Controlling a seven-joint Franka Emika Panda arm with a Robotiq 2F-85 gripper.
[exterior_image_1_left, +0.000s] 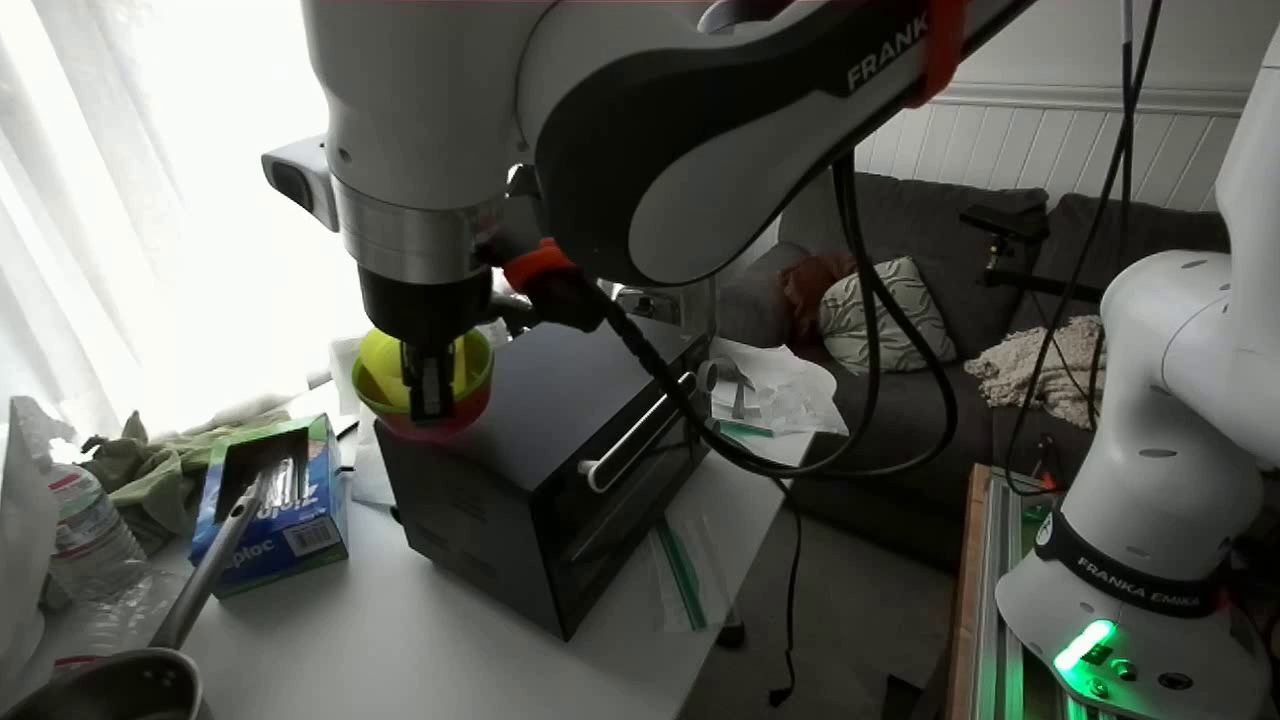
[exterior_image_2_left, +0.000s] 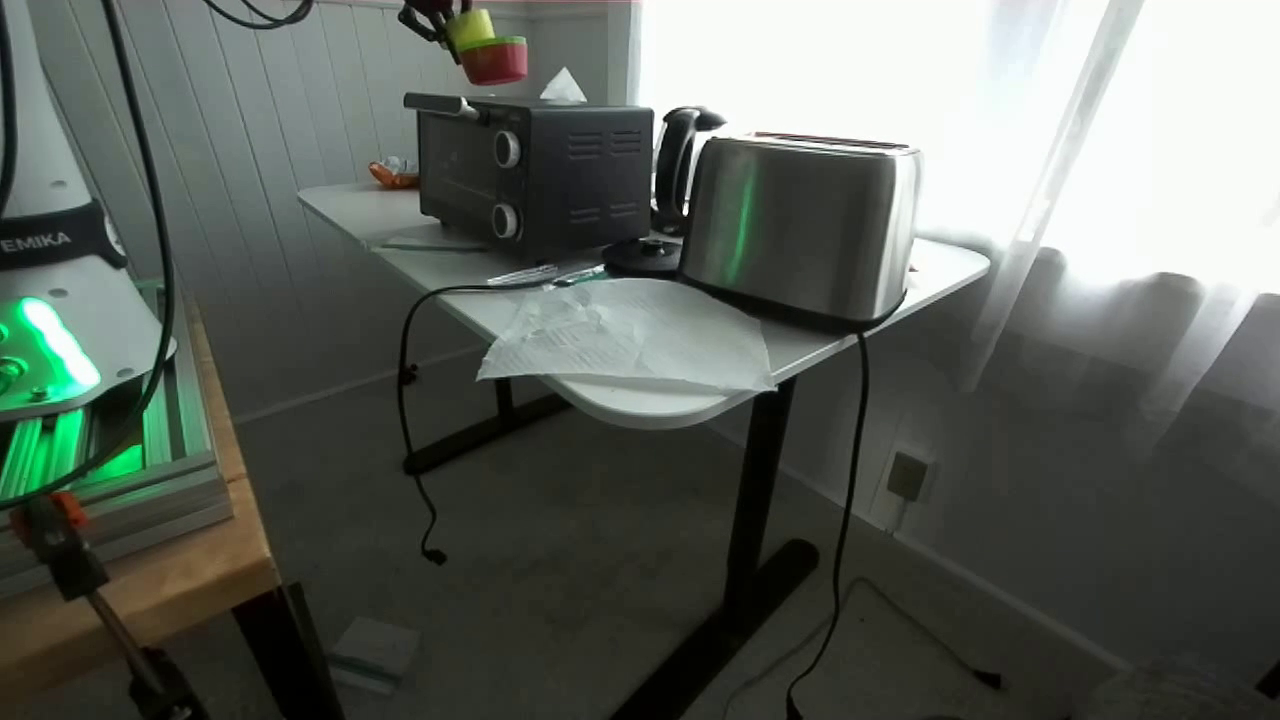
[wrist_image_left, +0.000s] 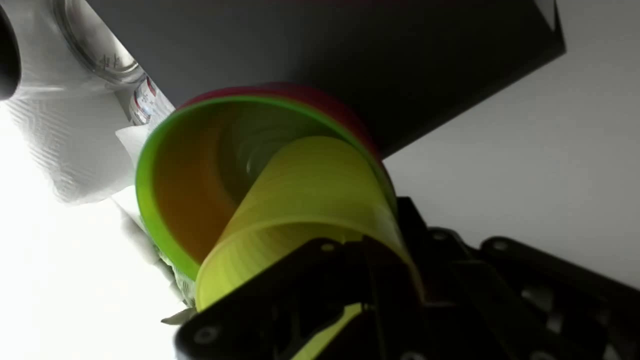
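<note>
By a top corner of the toaster oven (exterior_image_2_left: 560, 180), the jaws pinch the bowl (exterior_image_2_left: 495, 62) and cup (wrist_image_left: 315, 185) walls together; level, slow motion should prevent slipping.

In an exterior view the camera sits high and close by the arm (exterior_image_1_left: 690, 150), angled down across the surface (exterior_image_1_left: 400, 640) toward the sofa (exterior_image_1_left: 930, 500). In an exterior view the camera, farther off and little above the oven (exterior_image_2_left: 540, 175), faces the surface's rounded corner, the window (exterior_image_2_left: 850, 70) to the right. Both exterior views share surface, oven, bowl (exterior_image_2_left: 495, 65) and robot base (exterior_image_2_left: 60, 290). The wrist view peers past the claw (wrist_image_left: 387, 240) into that bowl, very near.
</note>
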